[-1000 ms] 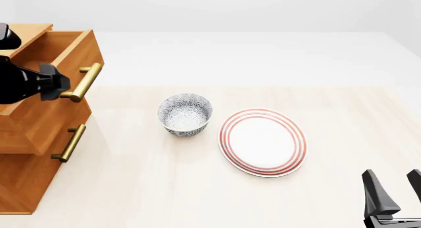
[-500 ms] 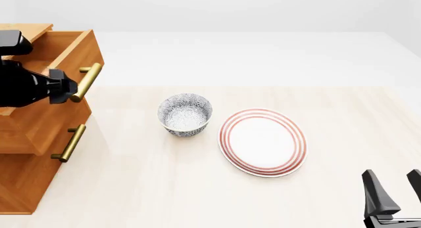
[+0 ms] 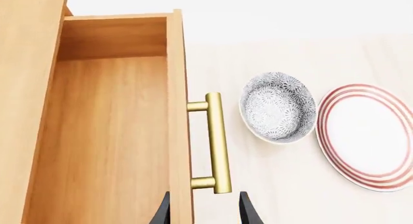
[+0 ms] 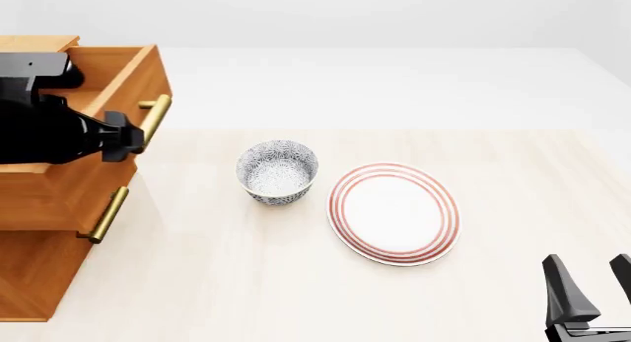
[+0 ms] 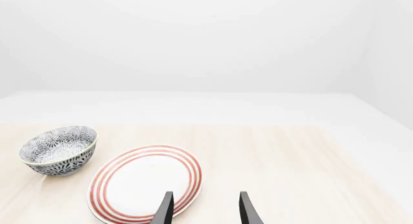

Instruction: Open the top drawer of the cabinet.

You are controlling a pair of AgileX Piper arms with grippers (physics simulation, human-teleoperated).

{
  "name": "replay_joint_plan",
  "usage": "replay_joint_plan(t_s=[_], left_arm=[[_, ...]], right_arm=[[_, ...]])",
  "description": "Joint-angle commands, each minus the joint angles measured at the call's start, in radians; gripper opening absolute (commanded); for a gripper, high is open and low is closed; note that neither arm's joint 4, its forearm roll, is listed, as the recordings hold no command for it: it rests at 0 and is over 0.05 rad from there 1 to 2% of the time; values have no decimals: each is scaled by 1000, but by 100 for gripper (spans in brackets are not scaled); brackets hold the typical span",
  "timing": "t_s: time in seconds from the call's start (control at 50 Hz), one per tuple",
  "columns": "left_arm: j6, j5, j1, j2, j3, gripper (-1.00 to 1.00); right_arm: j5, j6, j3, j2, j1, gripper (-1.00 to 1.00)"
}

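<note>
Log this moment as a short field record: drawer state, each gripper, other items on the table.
top drawer: pulled out of the cabinet, inside looks empty
left gripper: fingers astride the brass handle, contact unclear
right gripper: open, holding nothing, at the near right of the table
bowl: upright, left of the plate
plate: red-ringed, flat on the table

Both grippers (image 3: 203,209) (image 5: 204,207) parted, empty
</note>
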Motion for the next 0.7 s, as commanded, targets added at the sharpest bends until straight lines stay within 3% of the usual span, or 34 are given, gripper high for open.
replay_joint_plan(t_s=[0.02,0.7], left_arm=[[6,3,-37,6,-1,100],[29,16,-132,14,-12,100]], right_arm=[[0,0,0,0,0,100],[0,0,0,0,0,100]])
